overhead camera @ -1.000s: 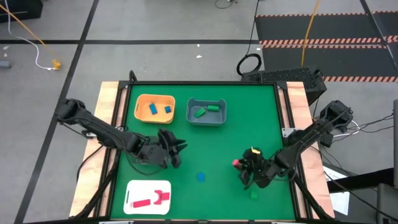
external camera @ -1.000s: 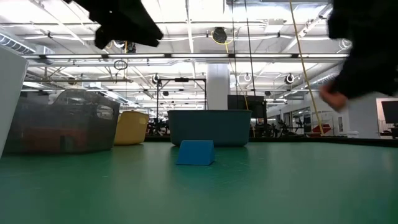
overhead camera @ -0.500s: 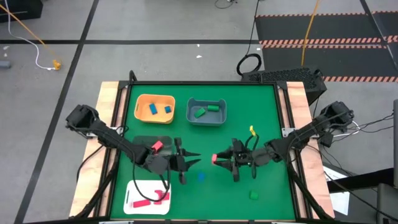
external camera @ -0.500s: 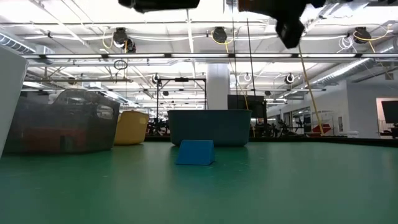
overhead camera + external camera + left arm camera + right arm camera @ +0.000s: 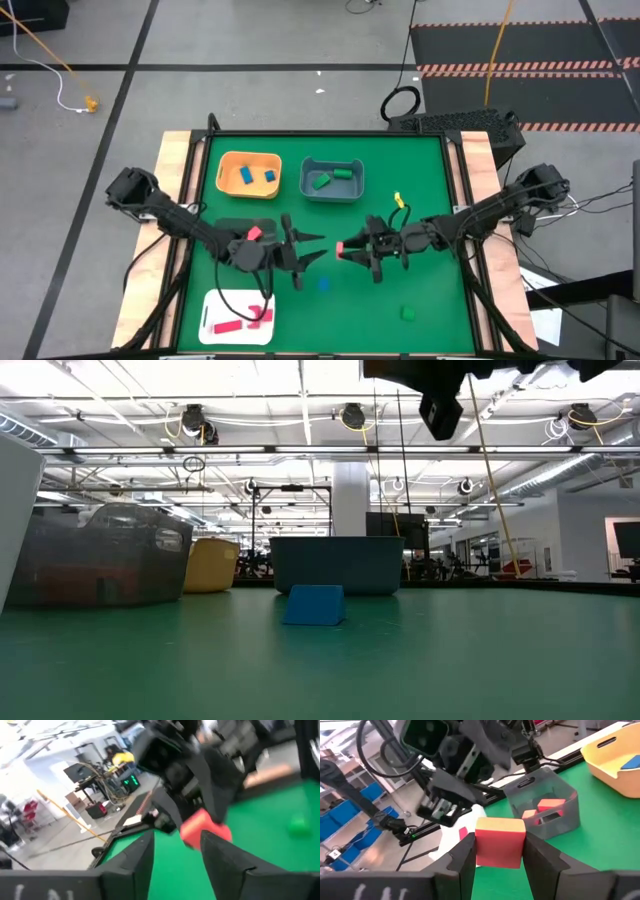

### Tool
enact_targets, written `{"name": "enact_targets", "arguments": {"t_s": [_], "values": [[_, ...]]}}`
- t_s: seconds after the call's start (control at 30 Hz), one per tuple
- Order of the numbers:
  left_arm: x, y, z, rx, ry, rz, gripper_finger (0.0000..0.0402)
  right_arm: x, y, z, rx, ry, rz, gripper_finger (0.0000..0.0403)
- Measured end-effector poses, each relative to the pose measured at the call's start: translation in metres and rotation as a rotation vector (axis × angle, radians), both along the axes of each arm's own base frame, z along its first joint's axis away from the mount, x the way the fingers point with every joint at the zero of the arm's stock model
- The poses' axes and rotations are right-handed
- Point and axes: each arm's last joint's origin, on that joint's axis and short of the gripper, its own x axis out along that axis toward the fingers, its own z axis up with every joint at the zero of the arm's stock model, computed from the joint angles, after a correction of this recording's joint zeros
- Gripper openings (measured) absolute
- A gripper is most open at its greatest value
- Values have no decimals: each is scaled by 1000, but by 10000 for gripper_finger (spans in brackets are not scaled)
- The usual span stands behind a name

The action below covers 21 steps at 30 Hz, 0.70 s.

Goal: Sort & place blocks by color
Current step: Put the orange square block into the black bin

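Observation:
My right gripper (image 5: 347, 249) hovers over the table's middle, shut on a red block (image 5: 500, 842). My left gripper (image 5: 316, 248) faces it from the table's left. It is open, with its fingertips just short of the block (image 5: 202, 827), one on either side of the line to it. A blue block (image 5: 322, 284) rests flat on the green mat below them (image 5: 314, 605). A green block (image 5: 407, 313) lies near the table's near right. More red blocks lie in the white tray (image 5: 238, 317). My right gripper pinches the red block (image 5: 492, 855) between its two fingers, one on each opposite side face. The fingers come level from the table's right, pointing left. The block is lifted clear of the table and juts out past the fingertips (image 5: 536, 851).
An orange bin (image 5: 248, 173) holding blue blocks and a grey bin (image 5: 332, 180) holding green blocks stand at the far side. The white tray sits at the near left corner. Wooden rails edge the mat left and right.
My right gripper has carried the red block up and toward the table's left, from the near right to the middle. My left gripper has swung to point right and moved toward it, so the two now face each other closely.

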Motion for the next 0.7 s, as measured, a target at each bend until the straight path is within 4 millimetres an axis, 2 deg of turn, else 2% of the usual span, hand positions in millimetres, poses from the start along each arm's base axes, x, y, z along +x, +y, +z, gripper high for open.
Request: {"name": "enact_targets", "arguments": {"t_s": [0.23,0.37,0.5,0.57,0.7], "values": [[4,9,11,-243,-154,31,209,3,-8,2,19,-13,49,125],[5,13,14,-273,-186,38,218,4,-11,2,22,-11,70,125],[6,15,16,-380,-230,40,218,5,-13,2,13,-14,64,125],[6,14,13,-335,-195,43,218,5,-15,2,12,-15,57,125],[4,9,2,-92,-39,31,218,5,-19,4,44,-12,62,125]]}}
